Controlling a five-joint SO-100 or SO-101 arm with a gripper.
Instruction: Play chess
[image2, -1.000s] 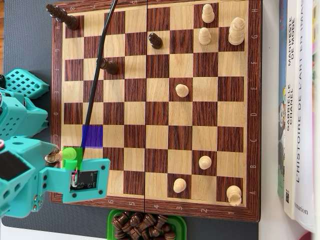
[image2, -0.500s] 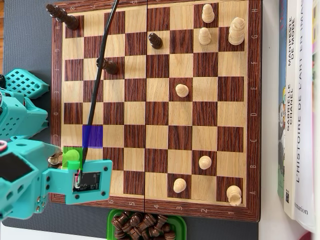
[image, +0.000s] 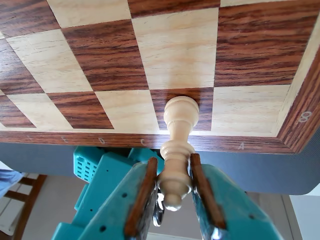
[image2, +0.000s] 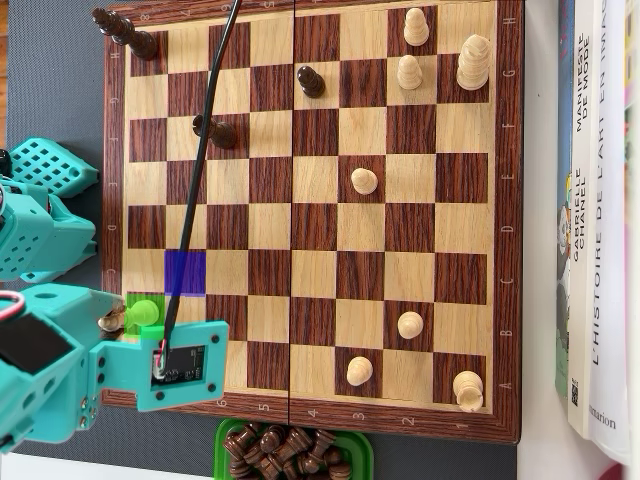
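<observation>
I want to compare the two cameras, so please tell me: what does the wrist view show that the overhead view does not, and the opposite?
Only the wrist view shows the gripper shut on the light piece, its pads against the head. Only the overhead view shows the whole chessboard, a blue-marked square, the dark pieces, a green tray and books. Both show the piece at the board's edge.

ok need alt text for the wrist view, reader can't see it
A teal two-finger gripper is closed on a light wooden chess piece, pinching it between brown pads. The piece's far end is over a dark square at the edge of the chessboard, which fills the upper frame.
</observation>
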